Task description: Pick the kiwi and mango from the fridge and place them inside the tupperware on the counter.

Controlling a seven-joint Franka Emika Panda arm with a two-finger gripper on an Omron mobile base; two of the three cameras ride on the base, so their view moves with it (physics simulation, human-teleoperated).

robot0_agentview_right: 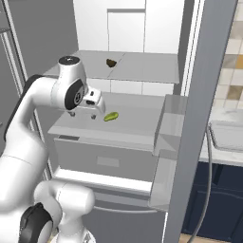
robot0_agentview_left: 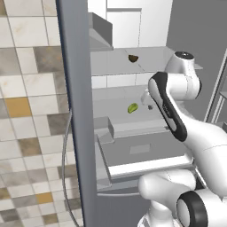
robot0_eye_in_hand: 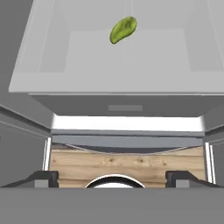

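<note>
A tiled kitchen wall, pale with scattered brown and orange squares, flanks the open fridge (robot0_agentview_left: 133,146), whose grey door edges stand at either side and whose pale grey shelves face the robot. To the right of the fridge, past its door, a strip of the white marble table (robot0_agentview_right: 223,152) sits over dark navy cabinet fronts, with a low grey-rimmed shape on it that cannot be made out clearly.

Inside the fridge, the kiwi (robot0_agentview_left: 133,58) — small and dark brown — rests on the upper shelf, near its middle. One shelf below it lies the mango (robot0_agentview_left: 132,107), yellow-green and oval, toward the middle of that shelf and well apart from the kiwi. A closed drawer (robot0_agentview_right: 107,159) sits under the mango's shelf.

The white arm is held up in front of the open fridge. The claw (robot0_agentview_right: 97,108) hangs well in front of the mango, short of it and not touching. In the hand view the two dark fingertips (robot0_eye_in_hand: 43,178) stand far apart at the bottom corners — the claw is released, with nothing between its jaws. The mango (robot0_eye_in_hand: 123,29) shows near the top of that view, over the shelf's front edge.
</note>
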